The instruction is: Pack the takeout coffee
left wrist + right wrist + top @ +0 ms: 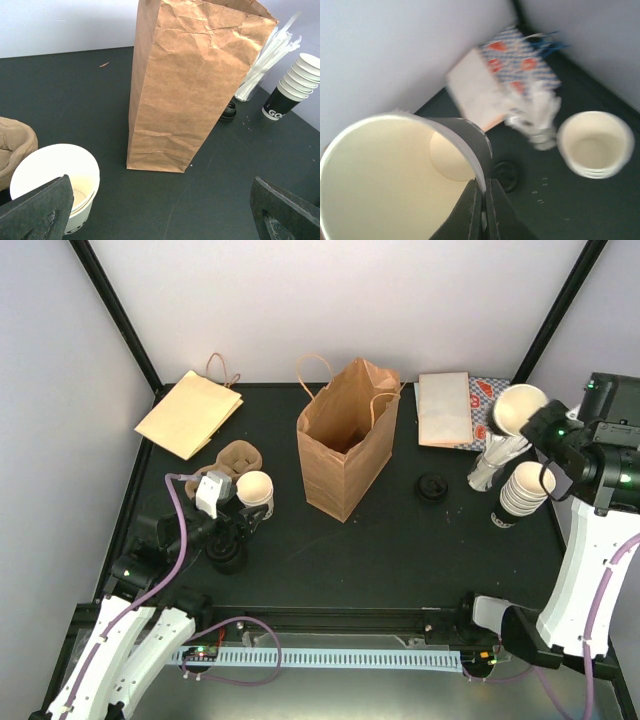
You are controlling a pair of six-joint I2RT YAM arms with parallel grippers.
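Left gripper [160, 200] beside upright takeout coffee [50, 167]

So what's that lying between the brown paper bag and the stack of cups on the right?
A small black lid, then a glass of straws right beside the stack of cups. The overhead view shows both, clear of the bag.

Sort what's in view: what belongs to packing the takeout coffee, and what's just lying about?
In the job: white paper cup, standing brown bag, cup carrier, second cup pinched in the right gripper.
Lying about: cup stack, straws, black lid, flat bag, white packet.
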